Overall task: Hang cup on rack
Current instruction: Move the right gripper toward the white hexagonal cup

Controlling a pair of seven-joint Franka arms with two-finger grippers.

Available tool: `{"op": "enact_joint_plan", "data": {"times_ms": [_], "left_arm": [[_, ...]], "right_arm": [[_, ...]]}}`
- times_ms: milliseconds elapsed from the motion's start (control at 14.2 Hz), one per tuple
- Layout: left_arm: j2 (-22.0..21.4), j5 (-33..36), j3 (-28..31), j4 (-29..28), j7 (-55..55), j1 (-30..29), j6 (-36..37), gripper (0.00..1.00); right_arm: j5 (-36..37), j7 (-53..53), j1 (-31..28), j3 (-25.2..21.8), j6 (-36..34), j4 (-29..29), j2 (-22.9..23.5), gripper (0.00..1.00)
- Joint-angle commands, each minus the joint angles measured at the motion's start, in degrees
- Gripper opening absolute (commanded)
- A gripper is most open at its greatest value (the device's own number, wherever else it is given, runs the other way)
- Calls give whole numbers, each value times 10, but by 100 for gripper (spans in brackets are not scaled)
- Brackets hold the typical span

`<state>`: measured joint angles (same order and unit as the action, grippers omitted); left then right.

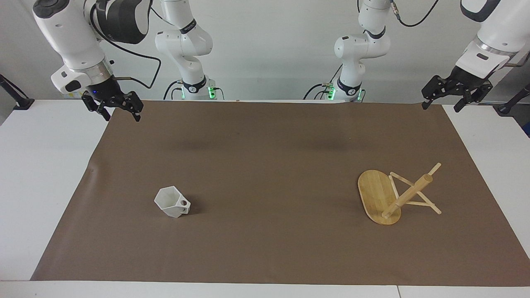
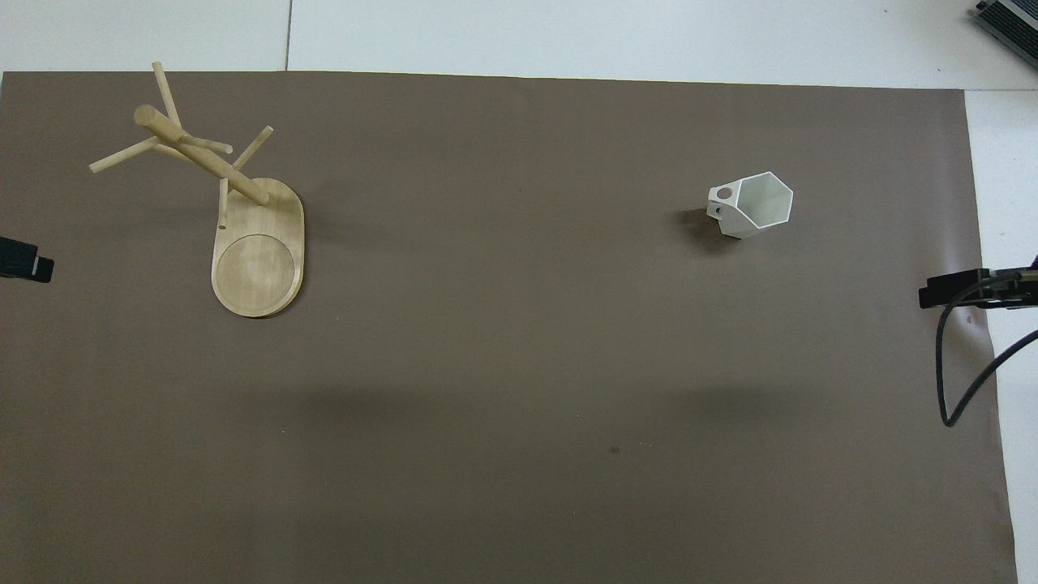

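Right gripper (image 1: 112, 108) hangs open over the brown mat's side edge, left gripper (image 1: 456, 94) likewise, both empty. The small matte white faceted cup (image 1: 172, 202) stands toward the right arm's end, well apart from the light bamboo mug-tree rack (image 1: 395, 194). It looks light, rigid and smooth; grip rim wall or blocky handle.

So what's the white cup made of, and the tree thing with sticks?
The cup looks like matte white plastic, or maybe unglazed ceramic: flat facets, sharp edges, no shine. The rack looks like light wood, probably bamboo: pale tan with fine grain lines on its oval base and smooth round pegs.
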<state>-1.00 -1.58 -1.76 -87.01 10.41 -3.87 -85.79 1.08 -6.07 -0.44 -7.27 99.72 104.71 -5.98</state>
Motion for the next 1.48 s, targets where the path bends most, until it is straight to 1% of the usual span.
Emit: {"op": "enact_joint_plan", "data": {"times_ms": [0,212,494,846,987,1128,1340,1410], "left_arm": [[-16,6,-3,-16,-5,-4,2,100],[-15,7,-3,-16,-5,-4,2,100],[-16,7,-3,-16,-5,-4,2,100],[-15,6,-3,-16,-5,-4,2,100],[-15,6,-3,-16,-5,-4,2,100],[-16,7,-3,-16,-5,-4,2,100],[-16,6,-3,-16,-5,-4,2,100],[-15,6,-3,-16,-5,-4,2,100]], "right_arm": [[-6,4,-7,3,11,3,-1,100],[-6,6,-8,2,11,3,-1,100],[-6,4,-8,3,53,2,4,100],[-10,5,2,4,157,5,23,100],[-11,5,11,4,200,5,46,100],[-13,8,21,4,244,3,82,100],[-65,8,19,4,312,2,152,100],[-66,8,20,4,331,2,169,100]]}}
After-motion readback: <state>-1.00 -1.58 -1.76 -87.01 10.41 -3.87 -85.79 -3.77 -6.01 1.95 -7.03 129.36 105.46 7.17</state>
